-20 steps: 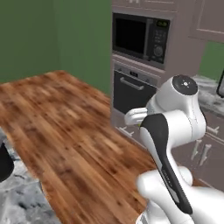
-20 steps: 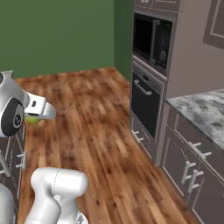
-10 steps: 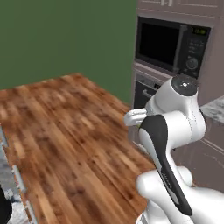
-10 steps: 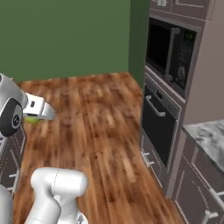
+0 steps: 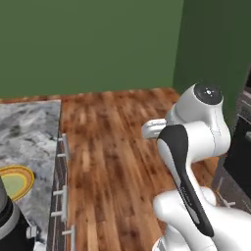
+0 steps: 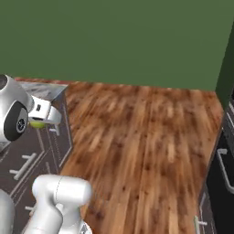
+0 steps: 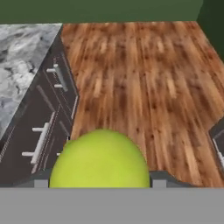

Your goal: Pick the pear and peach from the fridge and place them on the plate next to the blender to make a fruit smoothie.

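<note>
the marble counter (image 5: 27,130) runs along the left with the yellow plate (image 5: 14,181) on it, just beside the dark blender (image 5: 12,223), where the fruit belongs. the gripper (image 6: 39,122) is clamped on the pear (image 7: 101,161), carrying it above the floor for delivery.

The yellow-green pear (image 7: 101,158) sits gripped in the claw (image 7: 100,177). The yellow-orange plate (image 5: 14,181) lies flat beside the dark blender (image 5: 11,225).

plate (image 5: 14,181) on counter (image 5: 24,127), behind blender (image 5: 10,225)
</note>
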